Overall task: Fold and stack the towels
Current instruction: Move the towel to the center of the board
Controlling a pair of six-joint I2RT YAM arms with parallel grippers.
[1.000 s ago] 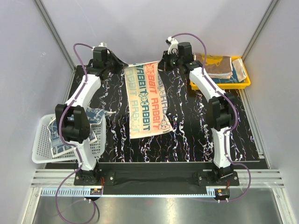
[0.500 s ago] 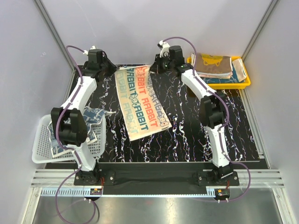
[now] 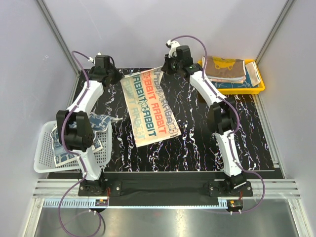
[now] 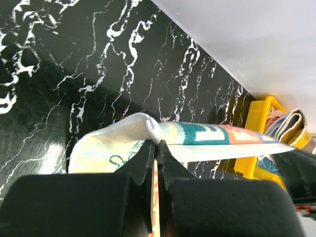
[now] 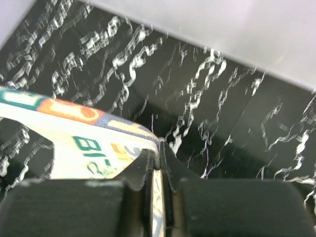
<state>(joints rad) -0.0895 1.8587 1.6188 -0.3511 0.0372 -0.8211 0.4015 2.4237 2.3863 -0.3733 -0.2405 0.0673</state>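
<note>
Black marbled table [image 3: 207,143] stands inside 3 pale grey walls [image 3: 148,29]. Striped towel [image 3: 148,106] lies down the table's middle, its 2 far corners pinched at the table's far edge, 1 by the left gripper [image 4: 157,143], 1 by the right gripper [image 5: 159,148]. Basket [image 3: 44,158] with navy towel [image 3: 98,123] overhangs the table's left edge; tray [image 3: 256,89] of folded towels [image 3: 224,69] sits at its far right corner

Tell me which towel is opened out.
The RABBIT-lettered towel, stretched between the left end effector and right end effector; others sit folded in the yellow tray or bunched in the white basket.
</note>
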